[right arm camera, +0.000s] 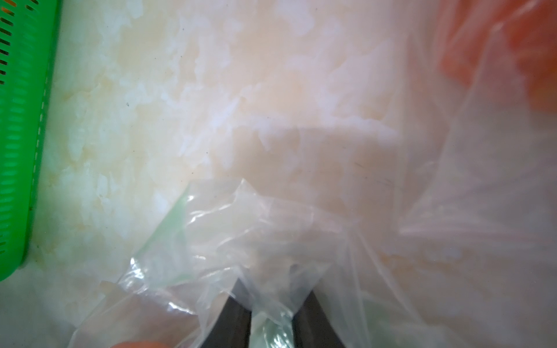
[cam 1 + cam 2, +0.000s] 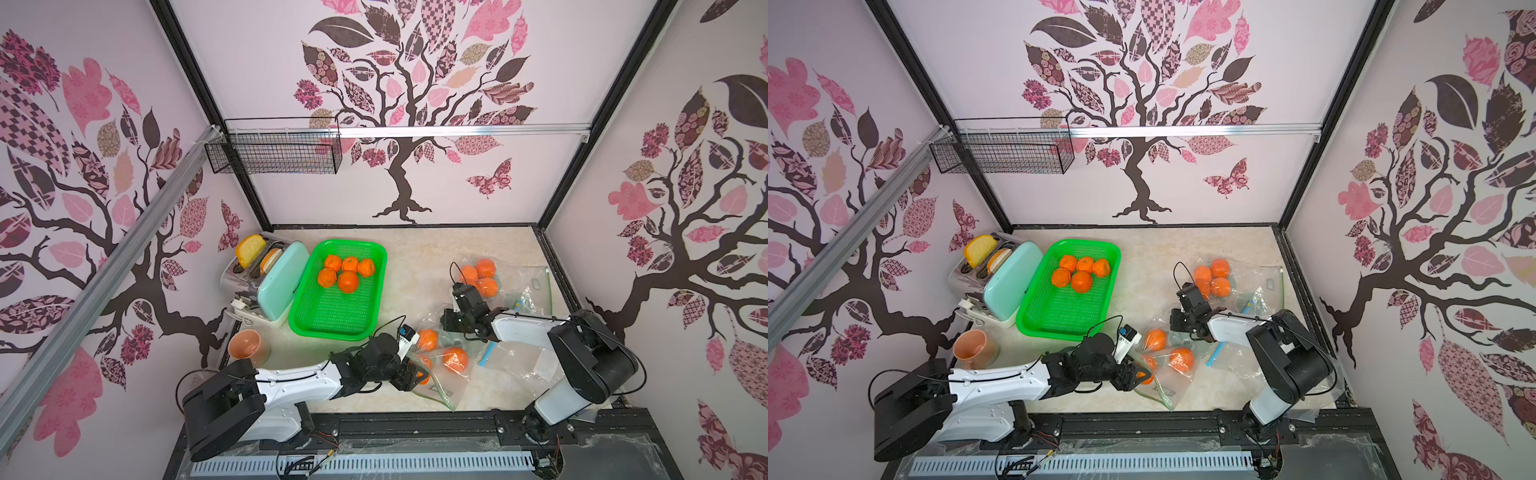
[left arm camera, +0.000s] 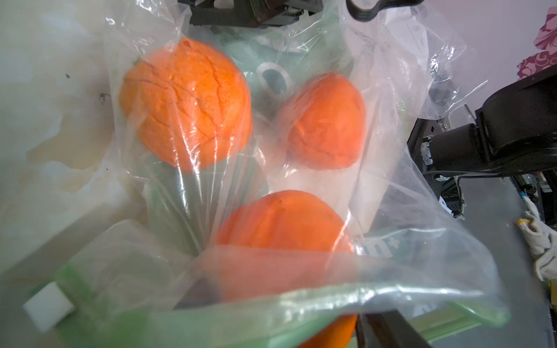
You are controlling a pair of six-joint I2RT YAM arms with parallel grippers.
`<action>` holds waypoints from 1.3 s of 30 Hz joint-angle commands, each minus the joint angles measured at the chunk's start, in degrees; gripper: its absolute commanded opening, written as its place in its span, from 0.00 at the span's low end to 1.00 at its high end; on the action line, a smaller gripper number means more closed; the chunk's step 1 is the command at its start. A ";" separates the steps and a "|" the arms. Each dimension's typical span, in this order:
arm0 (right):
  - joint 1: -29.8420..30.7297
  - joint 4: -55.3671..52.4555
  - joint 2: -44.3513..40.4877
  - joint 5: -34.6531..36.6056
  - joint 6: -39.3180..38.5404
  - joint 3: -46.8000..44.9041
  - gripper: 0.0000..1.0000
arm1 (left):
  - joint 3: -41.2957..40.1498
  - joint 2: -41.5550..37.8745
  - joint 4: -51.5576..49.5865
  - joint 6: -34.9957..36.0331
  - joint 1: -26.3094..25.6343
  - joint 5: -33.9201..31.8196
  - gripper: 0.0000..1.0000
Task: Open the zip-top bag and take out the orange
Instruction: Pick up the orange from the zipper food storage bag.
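Progress looks about halfway: the zip-top bag (image 2: 449, 395) lies open near the front of the table (image 2: 415, 257), my right gripper (image 1: 271, 313) pinching a bunch of its film, my left gripper (image 2: 411, 376) inside the mouth, jaws closed wide around the nearest orange (image 3: 283, 223). Lifting it out is left; three more oranges (image 3: 187, 102) sit deeper inside.

Your zip-top bag (image 3: 407, 226) is glossy, crinkly clear plastic; orange (image 3: 187, 102) looks matt and cracked, worktop (image 1: 135, 120) smooth, marbled.
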 commanded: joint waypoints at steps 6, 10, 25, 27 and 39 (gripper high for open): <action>-0.38 -4.67 0.92 2.26 -0.84 -0.77 0.26 | 6.98 7.29 -9.72 2.45 -5.06 -7.06 0.76; -0.37 -4.65 1.00 2.13 -0.85 -0.68 0.26 | 7.75 5.24 -12.47 1.32 -6.36 -11.44 0.80; -0.37 -4.25 1.58 1.42 -0.94 -0.66 0.26 | 7.39 2.28 -11.40 0.30 -9.10 -12.08 0.96; -0.31 -4.19 1.53 1.40 -0.93 -0.81 0.26 | 8.21 4.06 -11.51 0.30 -9.89 -12.67 0.95; -0.38 -4.05 1.71 0.97 -0.93 -0.94 0.27 | 11.31 9.02 -13.65 -1.96 -12.14 -22.03 0.76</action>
